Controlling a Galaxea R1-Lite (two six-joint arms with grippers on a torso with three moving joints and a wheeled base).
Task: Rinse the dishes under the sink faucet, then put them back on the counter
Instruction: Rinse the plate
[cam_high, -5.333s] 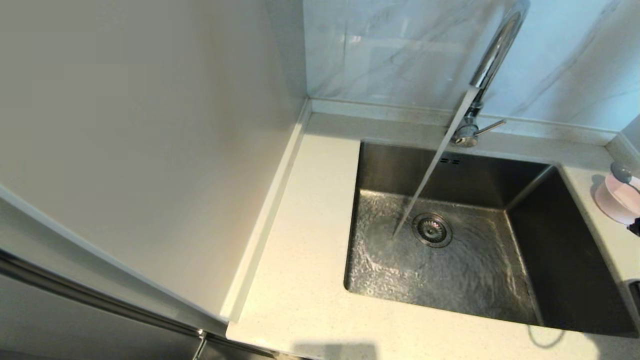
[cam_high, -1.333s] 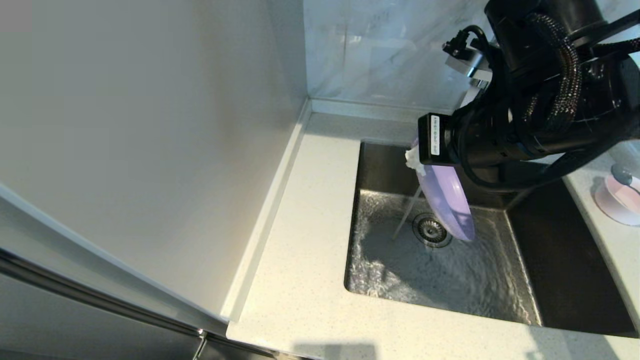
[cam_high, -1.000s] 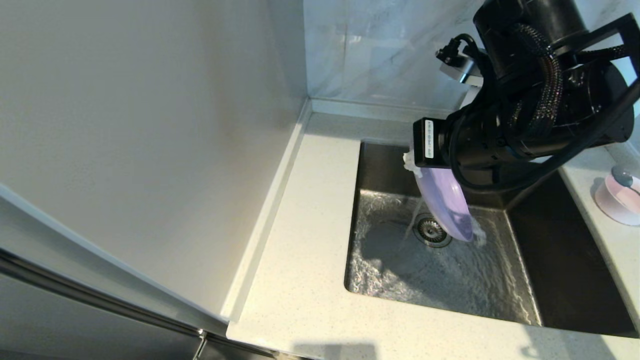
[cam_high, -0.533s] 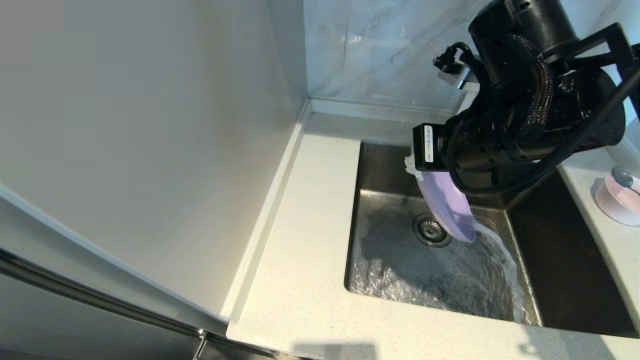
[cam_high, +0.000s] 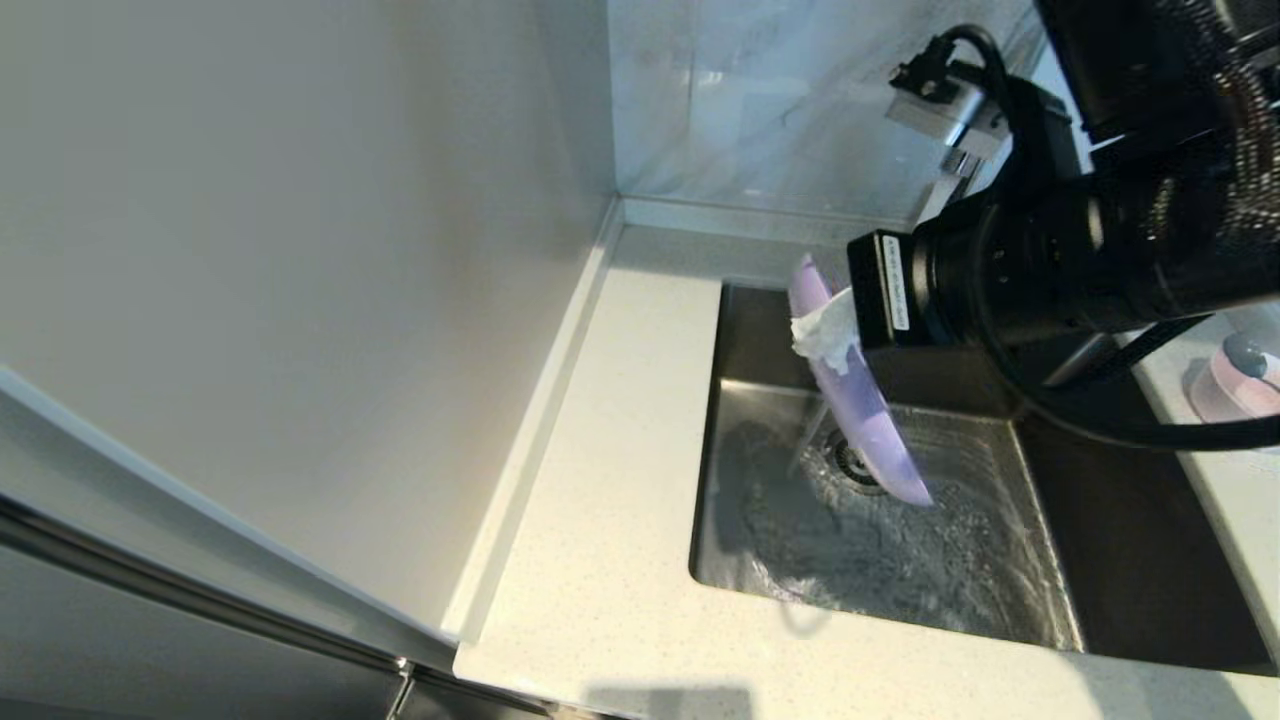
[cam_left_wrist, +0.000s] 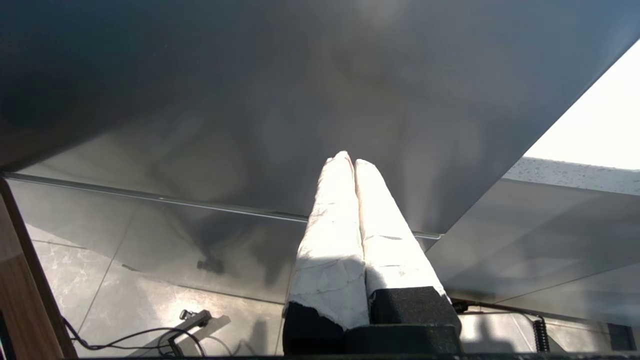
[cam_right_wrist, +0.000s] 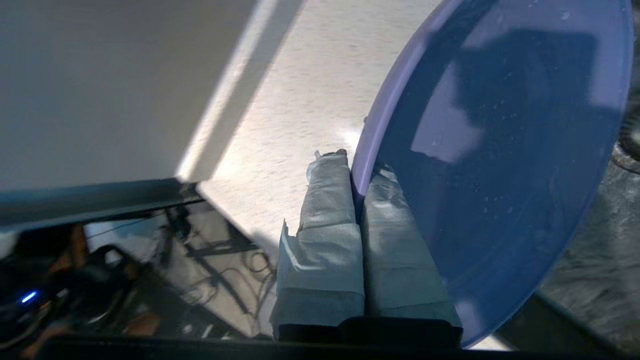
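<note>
My right gripper (cam_high: 825, 335) is shut on the rim of the lavender plate (cam_high: 862, 420), holding it on edge over the sink (cam_high: 1130, 520). In the right wrist view the wrapped fingers (cam_right_wrist: 327, 200) pinch the plate (cam_right_wrist: 500, 165) at its rim, and droplets speckle its inner face. A thin water stream (cam_high: 808, 440) falls just left of the plate onto the drain area. My arm hides most of the faucet. The pink bowl (cam_high: 1225, 390), with the spoon (cam_high: 1245, 350) in it, sits on the counter at the far right. My left gripper (cam_left_wrist: 350, 161) is shut and empty, parked low outside the head view.
The cream counter (cam_high: 620, 480) runs along the sink's left side and front, bounded on the left by a tall pale side panel (cam_high: 300, 300). The marble wall (cam_high: 760, 100) stands behind. Rippling water covers the sink floor (cam_high: 930, 570).
My right wrist has turned and lifted, so the plate's gripped rim has swung up and left. The plate now stands steeper, and the stream shows again at its left.
</note>
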